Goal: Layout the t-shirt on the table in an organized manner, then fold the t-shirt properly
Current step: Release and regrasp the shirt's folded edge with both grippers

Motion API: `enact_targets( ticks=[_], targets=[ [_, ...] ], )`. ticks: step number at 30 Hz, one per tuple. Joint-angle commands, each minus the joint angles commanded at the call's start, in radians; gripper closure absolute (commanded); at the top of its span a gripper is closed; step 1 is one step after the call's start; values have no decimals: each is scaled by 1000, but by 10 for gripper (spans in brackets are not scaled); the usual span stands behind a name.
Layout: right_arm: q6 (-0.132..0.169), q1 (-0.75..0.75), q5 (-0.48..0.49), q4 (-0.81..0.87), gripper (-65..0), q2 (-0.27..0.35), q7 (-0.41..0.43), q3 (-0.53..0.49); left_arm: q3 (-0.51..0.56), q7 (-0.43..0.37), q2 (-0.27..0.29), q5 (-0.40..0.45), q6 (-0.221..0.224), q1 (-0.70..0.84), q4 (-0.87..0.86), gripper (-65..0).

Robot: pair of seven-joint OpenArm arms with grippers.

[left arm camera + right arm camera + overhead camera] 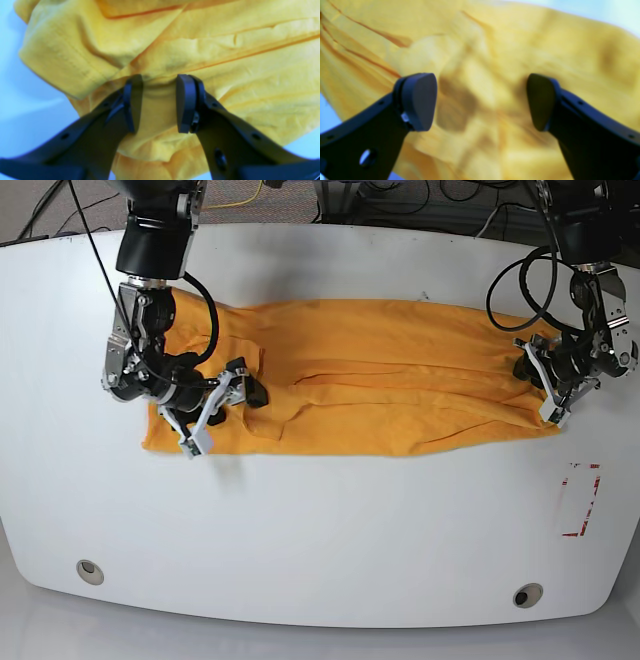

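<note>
The orange-yellow t-shirt lies stretched sideways across the white table, with long creases along its length. My left gripper is at the shirt's right end. In the left wrist view the left gripper stands partly open, and a bunched fold of the t-shirt lies between its fingertips. My right gripper is over the shirt's left end. Seen from the right wrist, the right gripper is wide open just above blurred, wrinkled t-shirt, with nothing gripped.
A red rectangular outline is marked on the table near the right edge. Two round grommet holes sit near the front edge. Cables hang from both arms behind the shirt.
</note>
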Motion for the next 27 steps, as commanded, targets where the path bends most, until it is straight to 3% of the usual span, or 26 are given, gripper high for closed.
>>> enact_targets(
  ticks=[4,9,15,18,27],
  targets=[
    [0,-11,0,91,-523,0,-9,-21,-34,9,0,-2,0,2,31,-208],
    [0,-21,-5,176,-523,0,-21,-51,-126,75,5,-2,0,3,137,-218],
    [0,-25,-8,187,-520,0,-21,-61,-164,126,6,-60,0,-31,250,-314],
    [0,-38,-8,187,-520,0,-21,-61,-203,143,6,-92,0,-55,255,-335],
    [0,-63,-2,187,-520,0,-21,-57,-238,140,6,-75,0,-149,115,-338]
  ],
)
